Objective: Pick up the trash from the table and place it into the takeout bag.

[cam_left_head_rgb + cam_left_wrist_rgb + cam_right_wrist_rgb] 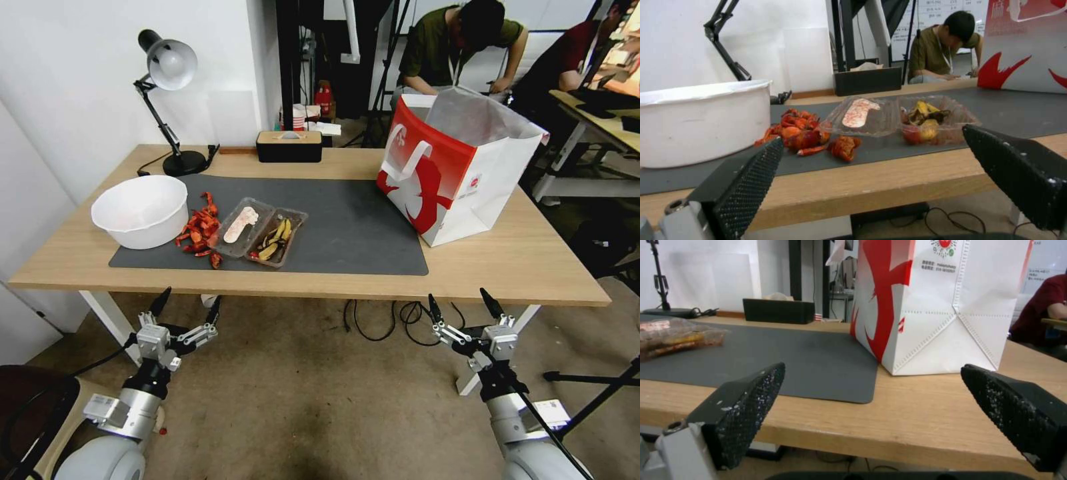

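Head view: both grippers are being held low before the near edge of the wide light-wood table (507, 260), left gripper (186, 308) and right gripper (465, 303) each with fingers spread wide, nothing gripped. Red shell scraps (200, 230), a clear two-compartment plastic tray (260, 230) and a white round bowl (141, 210) are being shown on the dark grey mat (347, 227); the red-and-white paper takeout bag (460, 167) is being kept upright at the mat's right end.
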Tool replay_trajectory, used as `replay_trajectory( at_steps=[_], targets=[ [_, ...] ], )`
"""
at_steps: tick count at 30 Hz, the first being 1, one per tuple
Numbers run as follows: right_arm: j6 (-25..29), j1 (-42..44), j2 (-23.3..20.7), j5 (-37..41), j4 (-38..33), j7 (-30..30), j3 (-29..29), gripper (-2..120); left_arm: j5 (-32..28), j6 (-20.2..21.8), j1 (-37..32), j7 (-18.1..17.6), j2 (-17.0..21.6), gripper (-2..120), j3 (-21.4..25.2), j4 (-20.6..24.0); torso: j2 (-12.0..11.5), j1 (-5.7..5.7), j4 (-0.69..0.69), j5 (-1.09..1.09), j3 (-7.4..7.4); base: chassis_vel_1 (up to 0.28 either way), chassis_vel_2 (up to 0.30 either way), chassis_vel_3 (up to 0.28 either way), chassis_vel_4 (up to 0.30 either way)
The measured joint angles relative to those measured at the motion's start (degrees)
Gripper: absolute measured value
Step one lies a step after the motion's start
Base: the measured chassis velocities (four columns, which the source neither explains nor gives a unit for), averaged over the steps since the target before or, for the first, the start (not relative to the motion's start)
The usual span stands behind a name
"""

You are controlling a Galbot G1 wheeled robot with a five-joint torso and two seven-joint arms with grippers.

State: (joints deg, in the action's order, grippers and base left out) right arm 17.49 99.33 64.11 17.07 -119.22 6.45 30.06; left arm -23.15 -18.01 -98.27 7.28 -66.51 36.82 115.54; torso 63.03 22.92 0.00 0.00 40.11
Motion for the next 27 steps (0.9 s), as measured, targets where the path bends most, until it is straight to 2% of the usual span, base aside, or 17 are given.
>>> replay_trajectory(
  at_steps=[27],
  targets=[
    [0.0,1.74,0.73,-0.54,-1.32,-0.19,-0.27,100,-0.04,0.0,0.17,-0.04,0.08,100,-0.12,-0.02,0.0,0.0,0.0,0.0,0.0,0.0,0.0,0.0,0.0]
  ],
)
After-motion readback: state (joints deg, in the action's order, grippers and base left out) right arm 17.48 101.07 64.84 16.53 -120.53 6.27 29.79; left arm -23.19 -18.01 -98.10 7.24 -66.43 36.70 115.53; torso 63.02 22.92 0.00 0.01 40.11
